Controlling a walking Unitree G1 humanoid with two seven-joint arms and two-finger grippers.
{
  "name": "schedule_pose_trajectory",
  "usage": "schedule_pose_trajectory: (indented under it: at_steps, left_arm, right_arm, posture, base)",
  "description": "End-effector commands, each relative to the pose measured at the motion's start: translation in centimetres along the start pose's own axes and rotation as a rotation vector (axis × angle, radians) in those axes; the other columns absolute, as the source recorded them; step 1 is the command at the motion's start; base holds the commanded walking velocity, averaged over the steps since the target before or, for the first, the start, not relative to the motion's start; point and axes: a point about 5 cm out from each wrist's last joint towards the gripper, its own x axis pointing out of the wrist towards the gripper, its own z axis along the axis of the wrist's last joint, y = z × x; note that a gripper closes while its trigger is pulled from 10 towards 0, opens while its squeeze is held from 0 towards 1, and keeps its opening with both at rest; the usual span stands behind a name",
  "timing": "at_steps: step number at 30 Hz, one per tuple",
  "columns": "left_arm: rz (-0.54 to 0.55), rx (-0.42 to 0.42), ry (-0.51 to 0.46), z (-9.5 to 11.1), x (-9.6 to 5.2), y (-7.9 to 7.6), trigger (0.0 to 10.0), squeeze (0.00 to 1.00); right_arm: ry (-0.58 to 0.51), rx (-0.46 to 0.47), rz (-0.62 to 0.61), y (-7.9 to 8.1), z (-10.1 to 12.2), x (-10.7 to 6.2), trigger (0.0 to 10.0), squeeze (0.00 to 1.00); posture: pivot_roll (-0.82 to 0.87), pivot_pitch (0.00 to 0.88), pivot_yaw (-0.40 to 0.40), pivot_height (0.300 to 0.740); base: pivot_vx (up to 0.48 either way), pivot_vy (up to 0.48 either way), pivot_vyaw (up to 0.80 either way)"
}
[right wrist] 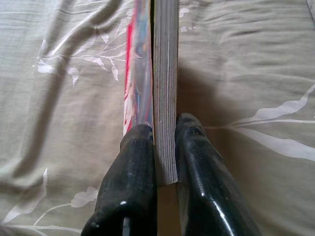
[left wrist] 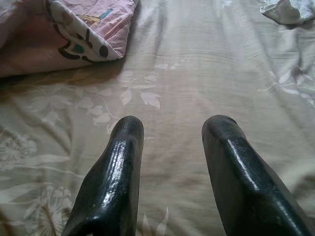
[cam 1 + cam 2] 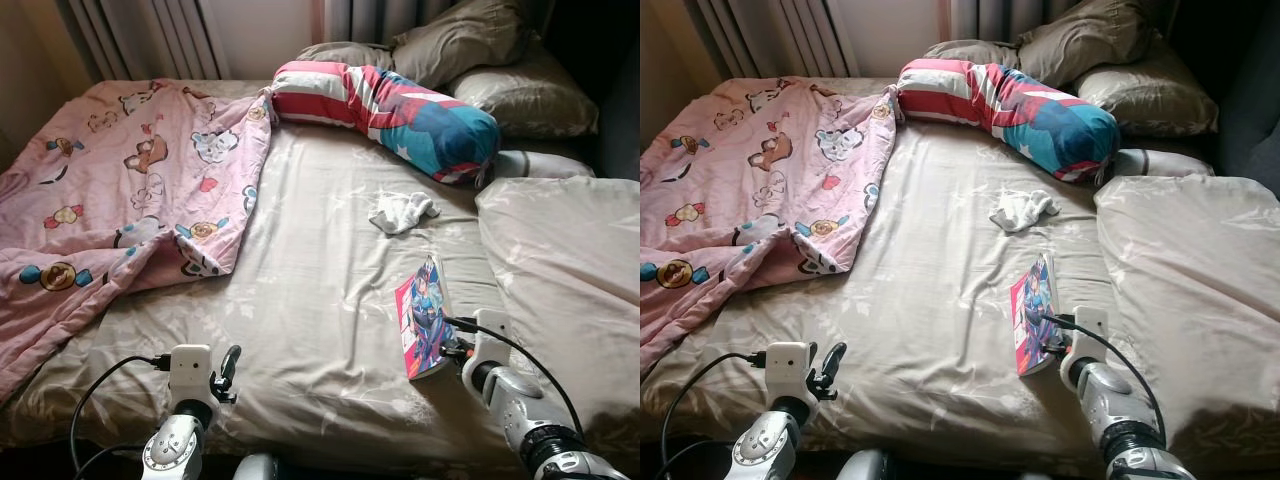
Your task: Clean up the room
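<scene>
Shiny and bright, the thin paper comic book [image 3: 423, 318] stands on edge on the tan bed sheet [image 3: 320, 270] because the right gripper [image 1: 165, 142] squeezes it, probably lifting, while the left gripper [image 2: 170, 142] waits open.

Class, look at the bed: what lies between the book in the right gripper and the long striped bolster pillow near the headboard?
A crumpled white cloth lies on the sheet between the book and the bolster pillow, as the left eye view shows.
</scene>
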Motion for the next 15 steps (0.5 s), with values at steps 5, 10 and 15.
schedule_pose_trajectory:
  at_steps: [5,10,15]
  left_arm:
    - [0.003,0.005,0.023,-0.34,-0.31,0.29,10.0,0.0]
    - [0.003,0.006,0.024,-0.32,-0.29,0.35,10.0,0.0]
    - [0.004,0.006,0.026,-0.32,-0.3,0.41,10.0,0.0]
  right_arm:
    - [0.035,-0.026,-0.034,-1.15,-0.51,-0.36,10.0,0.0]
    - [0.039,-0.025,-0.029,-1.08,-0.63,-0.35,10.0,0.0]
    - [0.015,-0.029,-0.037,-0.89,-0.25,-0.26,10.0,0.59]
  posture:
    - [0.0,0.249,0.06,0.641]
    - [0.0,0.252,0.061,0.641]
    - [0.0,0.256,0.061,0.641]
  base:
    - [0.0,0.0,0.0]
    - [0.0,0.0,0.0]
    - [0.0,0.0,0.0]
